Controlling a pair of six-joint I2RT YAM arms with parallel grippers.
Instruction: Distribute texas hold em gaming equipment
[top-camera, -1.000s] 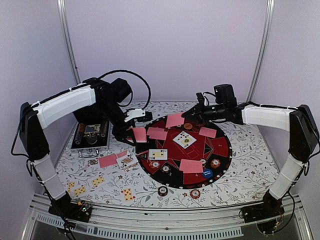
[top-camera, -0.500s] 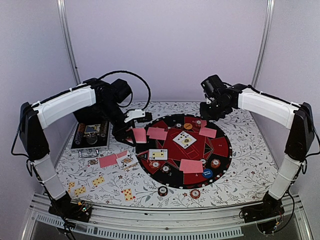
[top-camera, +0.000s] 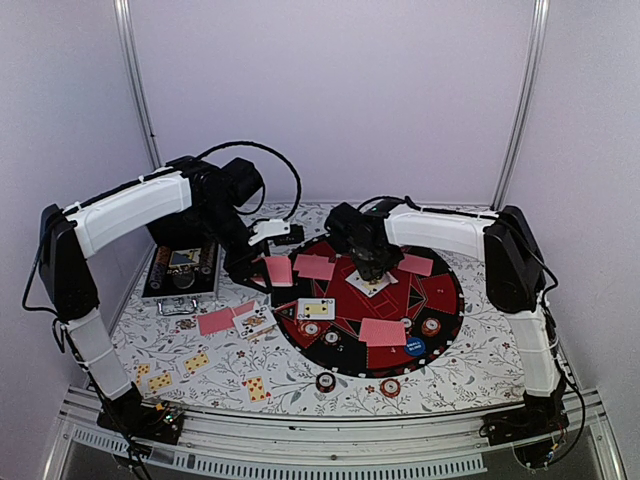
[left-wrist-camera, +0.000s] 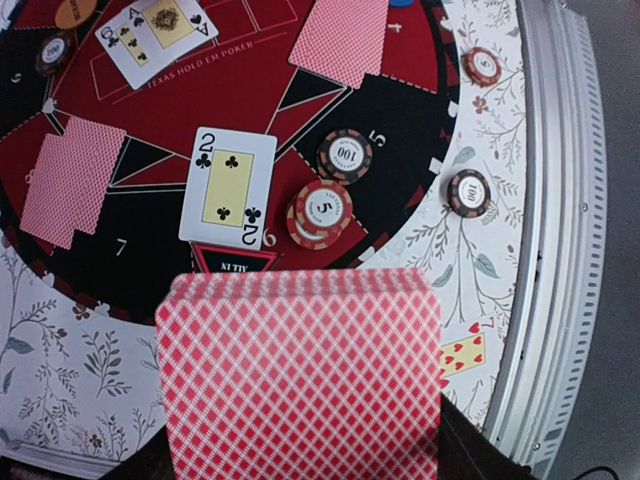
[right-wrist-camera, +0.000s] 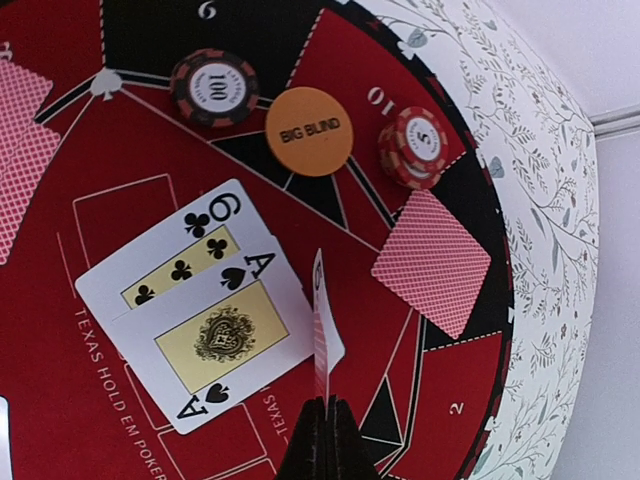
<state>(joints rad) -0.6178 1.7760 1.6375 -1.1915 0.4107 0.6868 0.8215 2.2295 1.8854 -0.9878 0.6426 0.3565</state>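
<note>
My left gripper (top-camera: 262, 262) (left-wrist-camera: 300, 462) is shut on a deck of red-backed playing cards (left-wrist-camera: 300, 375), held over the left rim of the round mat (top-camera: 445, 300). Low over the mat's middle, my right gripper (top-camera: 370, 262) (right-wrist-camera: 328, 412) is shut on a single card (right-wrist-camera: 320, 320), seen edge-on beside the ace of spades (right-wrist-camera: 225, 335) and a clubs card (right-wrist-camera: 170, 265). The orange big blind disc (right-wrist-camera: 310, 130), a 100 chip (right-wrist-camera: 213, 85) and a stack of 5 chips (right-wrist-camera: 413, 145) lie beyond. A two of clubs (left-wrist-camera: 228, 188) lies next to chips (left-wrist-camera: 320, 210).
Face-down cards (top-camera: 383, 331) and a blue disc (top-camera: 415, 348) lie on the mat. The silver case (top-camera: 185, 270) stands at the left. Face-up cards (top-camera: 197, 362) and two chips (top-camera: 326, 381) lie on the floral cloth near the front rail (top-camera: 330, 430).
My right arm has swung from the back right to the mat's middle and come down low, still holding its card. The left arm and its deck have not moved.
</note>
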